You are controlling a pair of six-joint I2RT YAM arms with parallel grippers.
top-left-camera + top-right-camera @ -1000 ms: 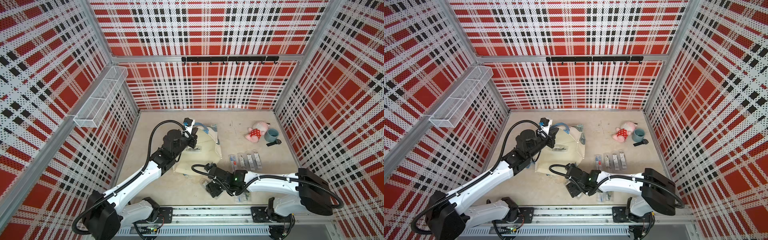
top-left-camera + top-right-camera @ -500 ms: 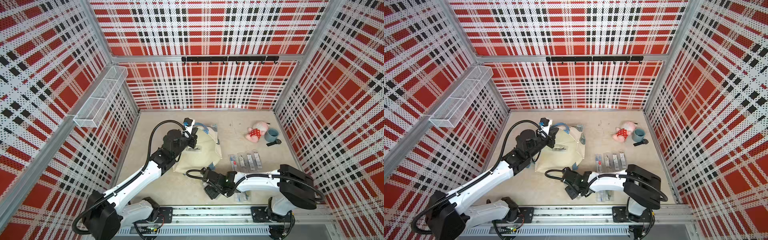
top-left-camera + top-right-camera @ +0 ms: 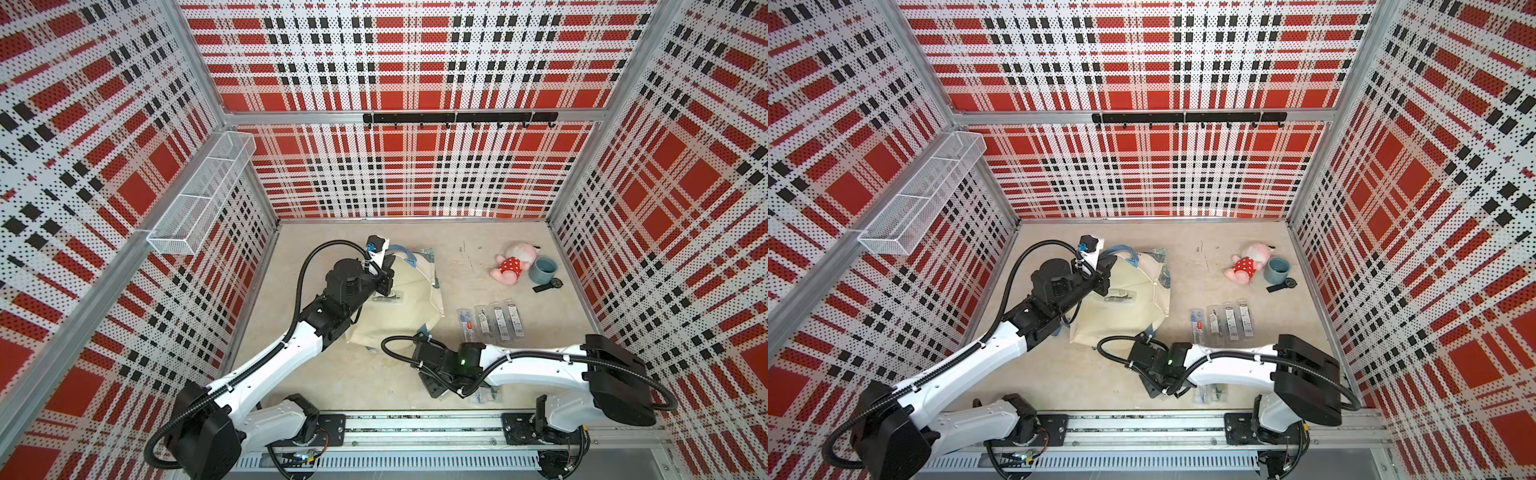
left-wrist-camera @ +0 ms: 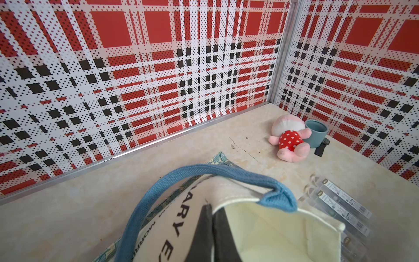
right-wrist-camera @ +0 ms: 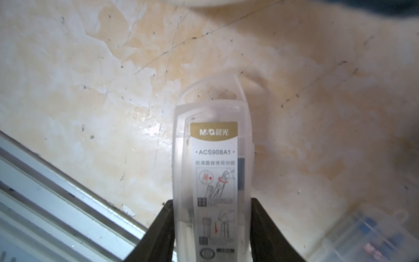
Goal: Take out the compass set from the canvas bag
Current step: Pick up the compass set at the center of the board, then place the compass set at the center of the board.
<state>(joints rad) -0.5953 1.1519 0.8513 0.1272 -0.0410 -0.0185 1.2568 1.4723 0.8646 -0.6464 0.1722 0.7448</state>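
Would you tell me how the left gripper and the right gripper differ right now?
The left gripper pinches the canvas bag at its rim, jaws nearly together; the right gripper clamps a compass set case, jaws wider. The left sits farther back, the right by the front rail. Both grip something.

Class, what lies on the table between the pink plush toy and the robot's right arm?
A row of four clear cases, side by side; both top views show it.

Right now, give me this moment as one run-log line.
left pincer: shut on canvas bag rim | right pincer: shut on compass set, outside bag | row of four cases: on table
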